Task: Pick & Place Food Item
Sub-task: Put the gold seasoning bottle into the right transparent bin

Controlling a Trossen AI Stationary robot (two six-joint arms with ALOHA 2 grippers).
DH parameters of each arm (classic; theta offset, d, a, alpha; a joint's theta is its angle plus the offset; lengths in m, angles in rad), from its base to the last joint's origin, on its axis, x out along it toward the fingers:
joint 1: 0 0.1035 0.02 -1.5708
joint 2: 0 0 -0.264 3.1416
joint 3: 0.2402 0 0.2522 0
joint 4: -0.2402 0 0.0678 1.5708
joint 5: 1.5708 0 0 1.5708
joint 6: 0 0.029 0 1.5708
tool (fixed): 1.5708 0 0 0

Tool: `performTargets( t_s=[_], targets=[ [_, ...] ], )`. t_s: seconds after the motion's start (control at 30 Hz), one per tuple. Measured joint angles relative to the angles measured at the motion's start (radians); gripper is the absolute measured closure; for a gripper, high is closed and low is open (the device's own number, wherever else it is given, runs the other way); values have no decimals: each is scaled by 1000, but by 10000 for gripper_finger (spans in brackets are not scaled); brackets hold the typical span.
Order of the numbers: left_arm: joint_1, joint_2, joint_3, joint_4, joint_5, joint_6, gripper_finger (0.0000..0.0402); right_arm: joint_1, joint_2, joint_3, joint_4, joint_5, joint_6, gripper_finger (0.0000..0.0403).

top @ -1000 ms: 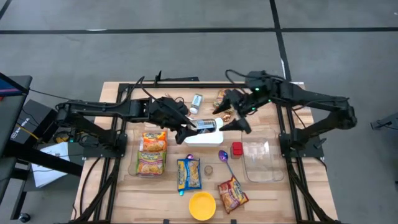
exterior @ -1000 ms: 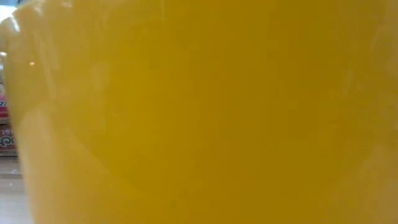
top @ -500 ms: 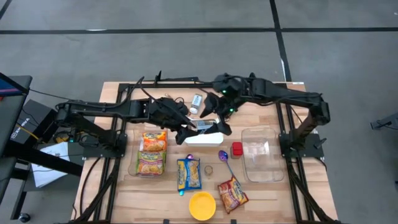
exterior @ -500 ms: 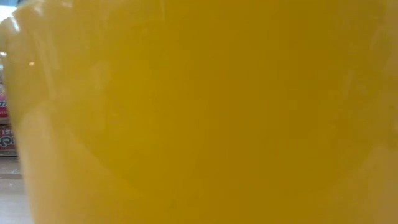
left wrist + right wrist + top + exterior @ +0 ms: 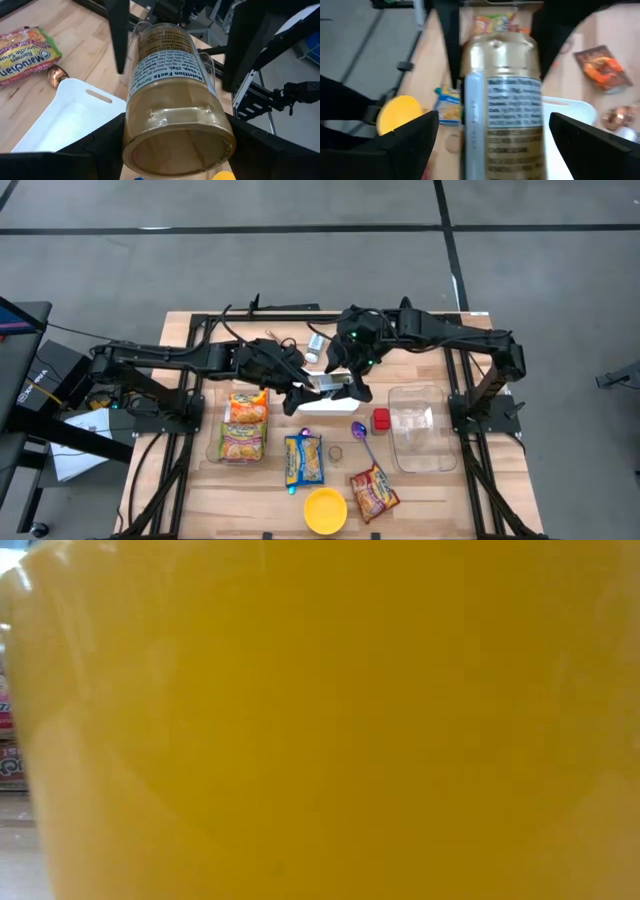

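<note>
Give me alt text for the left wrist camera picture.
A clear plastic jar with a white nutrition label is held bottom-first in the left gripper, above a white rectangular plastic tray on the wooden table.

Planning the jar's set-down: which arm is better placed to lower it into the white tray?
Left, probably. The left gripper is shut on the clear brown-filled labelled jar above the white plastic tray. The right gripper stands open around the jar, not gripping.

A clear labelled jar (image 5: 172,95) of tan spread lies on its side above the white tray (image 5: 70,120).
</note>
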Motion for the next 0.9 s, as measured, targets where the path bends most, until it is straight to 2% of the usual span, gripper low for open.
performTargets(
  t_s=[0.47, 0.6, 0.83, 0.9],
  targets=[
    [0, 0, 0, 31, 0, 0, 134, 3, 0, 0, -24, 68, -7, 36],
    [0, 0, -1, 46, 0, 0, 134, 3, 0, 0, -51, 68, -10, 59],
    [0, 0, -1, 49, 1, 1, 134, 4, 0, 0, -57, 68, -11, 129],
    [0, 0, -1, 49, 1, 0, 134, 4, 0, 0, -57, 68, -11, 132]
  ],
)
